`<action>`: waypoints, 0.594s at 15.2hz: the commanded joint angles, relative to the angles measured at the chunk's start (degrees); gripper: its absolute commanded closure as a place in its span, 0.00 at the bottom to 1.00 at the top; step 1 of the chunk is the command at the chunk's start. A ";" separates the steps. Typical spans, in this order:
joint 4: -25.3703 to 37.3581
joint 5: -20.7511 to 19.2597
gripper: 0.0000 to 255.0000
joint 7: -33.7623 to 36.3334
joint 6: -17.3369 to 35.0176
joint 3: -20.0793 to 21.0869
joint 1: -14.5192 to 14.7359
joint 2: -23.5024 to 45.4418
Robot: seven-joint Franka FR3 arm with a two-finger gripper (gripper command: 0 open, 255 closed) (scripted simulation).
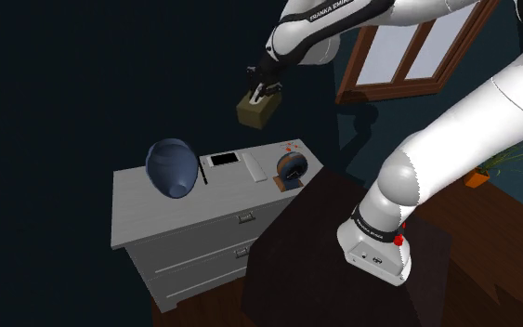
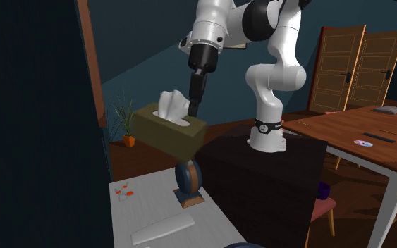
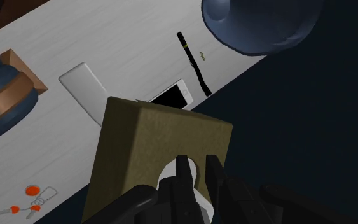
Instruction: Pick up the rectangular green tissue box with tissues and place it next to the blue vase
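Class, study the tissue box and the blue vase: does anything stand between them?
Nothing tall. The tissue box hangs in the tool above the dresser; only a flat black pen and a phone lie beside the blue vase.

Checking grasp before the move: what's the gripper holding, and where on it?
The tissue box, pinched by the gripper at the rim of its top opening.
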 commanded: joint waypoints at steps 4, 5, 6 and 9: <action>1.85 -2.13 1.00 9.78 1.27 6.77 1.27 2.39; 2.92 -3.18 1.00 13.11 1.43 8.97 1.56 3.45; 2.51 -3.16 1.00 13.09 2.29 9.01 1.56 3.90; 1.35 -3.13 1.00 13.03 4.88 9.11 1.60 5.34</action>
